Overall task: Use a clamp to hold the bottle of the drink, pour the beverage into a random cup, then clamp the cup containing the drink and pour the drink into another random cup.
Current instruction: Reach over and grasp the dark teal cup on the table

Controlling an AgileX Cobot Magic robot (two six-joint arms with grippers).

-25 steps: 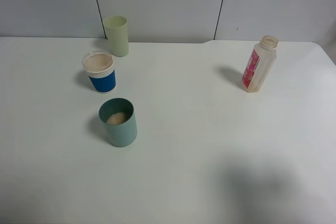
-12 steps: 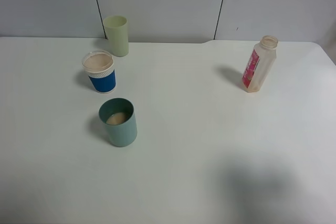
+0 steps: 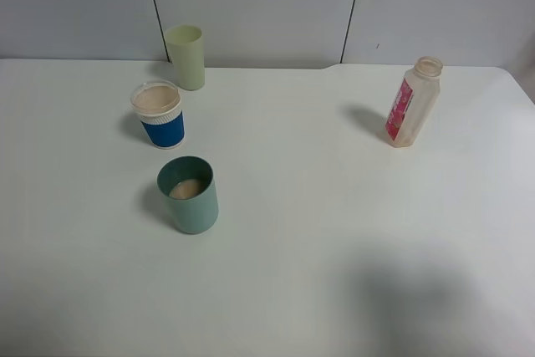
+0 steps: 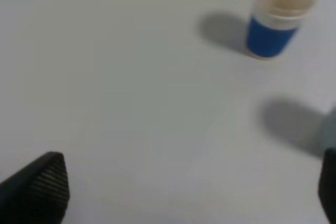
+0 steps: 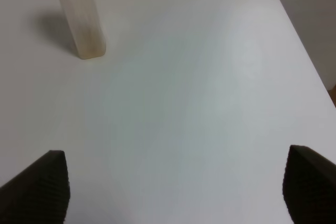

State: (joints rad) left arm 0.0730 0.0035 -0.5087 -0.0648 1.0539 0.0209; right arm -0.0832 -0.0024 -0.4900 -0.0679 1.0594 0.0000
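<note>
The bottle (image 3: 412,104) stands upright at the right back of the white table, capless, with its red-pink label showing. The teal cup containing the drink (image 3: 189,196) stands left of centre, with pale beverage (image 3: 185,189) low inside it. Behind it is the blue paper cup (image 3: 159,114), another random cup with a beige inside. Neither clamp shows in the exterior view. My left gripper (image 4: 189,187) is open over bare table, with the blue cup (image 4: 275,19) ahead of it. My right gripper (image 5: 176,182) is open and empty, well short of the bottle (image 5: 79,14).
A taller pale yellow-green tumbler (image 3: 185,56) stands at the back left by the grey wall panels. The table's right edge (image 5: 304,56) runs close beside the right gripper. A soft shadow lies on the table front right.
</note>
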